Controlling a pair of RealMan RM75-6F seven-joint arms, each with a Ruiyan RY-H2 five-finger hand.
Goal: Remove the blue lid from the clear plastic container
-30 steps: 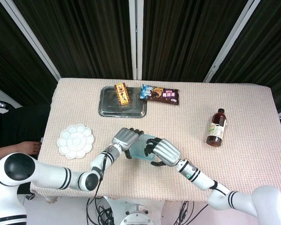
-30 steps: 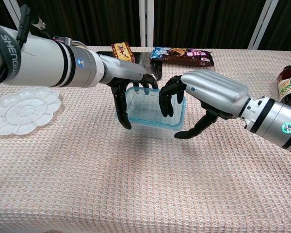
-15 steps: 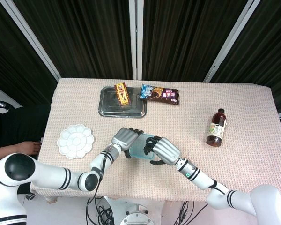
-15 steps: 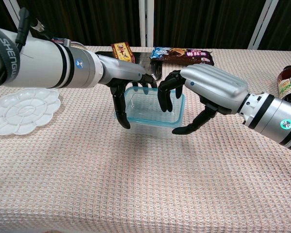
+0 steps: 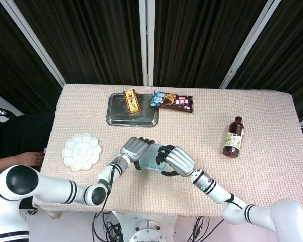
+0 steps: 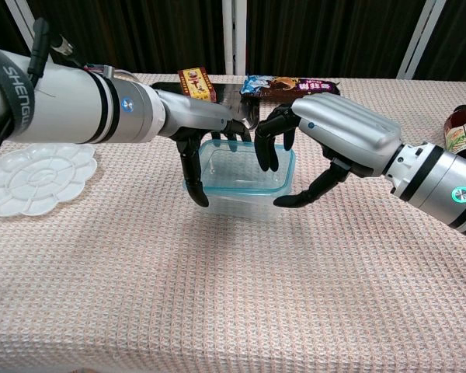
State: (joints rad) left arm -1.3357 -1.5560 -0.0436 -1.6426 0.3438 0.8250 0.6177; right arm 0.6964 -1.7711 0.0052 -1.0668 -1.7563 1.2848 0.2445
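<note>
The clear plastic container (image 6: 234, 175) with its blue-rimmed lid (image 6: 286, 172) stands at the table's middle front, also seen in the head view as the container (image 5: 150, 158). My left hand (image 6: 199, 124) (image 5: 135, 149) grips its left end, fingers down over the near and far walls. My right hand (image 6: 338, 136) (image 5: 177, 160) holds the lid's right end: fingers hang over its top, tips inside the rim, and the thumb reaches to the front right corner. The lid lies on the container.
A metal tray (image 5: 116, 115) with a snack box (image 5: 132, 101) sits at the back, a cookie pack (image 5: 173, 101) beside it. A white palette (image 5: 81, 150) lies at the left. A brown bottle (image 5: 233, 137) stands at the right.
My right hand has shifted slightly up and back, its fingers now over the lid's top. The left hand and the container have stayed in place.
</note>
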